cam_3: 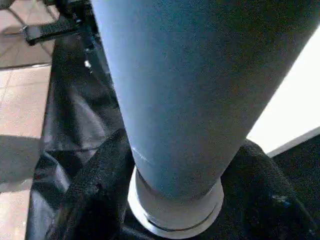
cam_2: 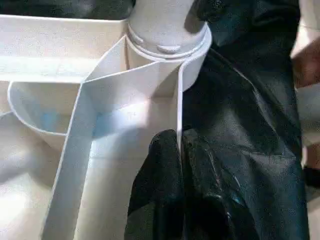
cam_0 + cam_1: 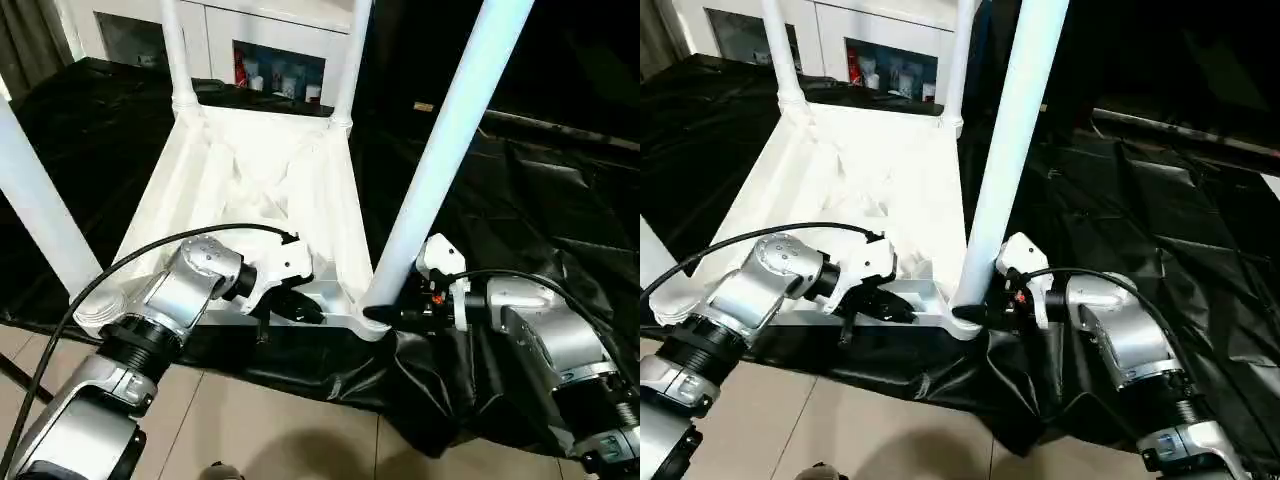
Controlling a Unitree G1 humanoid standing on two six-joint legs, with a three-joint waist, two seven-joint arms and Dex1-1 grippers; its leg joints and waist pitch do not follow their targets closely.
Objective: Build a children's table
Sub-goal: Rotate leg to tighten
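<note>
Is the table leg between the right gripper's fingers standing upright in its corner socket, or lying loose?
Upright in it: the leg rises from the tabletop's near corner socket, with the right gripper at its base.

Black sheet [image 3: 540, 200], tiled floor [image 3: 280, 430], white cabinet [image 3: 260, 40]

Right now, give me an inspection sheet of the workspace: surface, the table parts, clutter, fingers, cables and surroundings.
Surface: black plastic sheet, crumpled, spread over a tiled floor.
Job's things: white plastic rectangular tabletop lies underside up; four long white cylindrical legs stand in its corner sockets, near right leg included.
Clutter: nothing seen.
Grippers: left gripper, fingers pinching the tabletop's near edge wall; right gripper, fingers either side of the near right leg's base.
Cables: black cable arcs over the left forearm; another loops over the right.
Surroundings: white glass-door cabinet behind.
</note>
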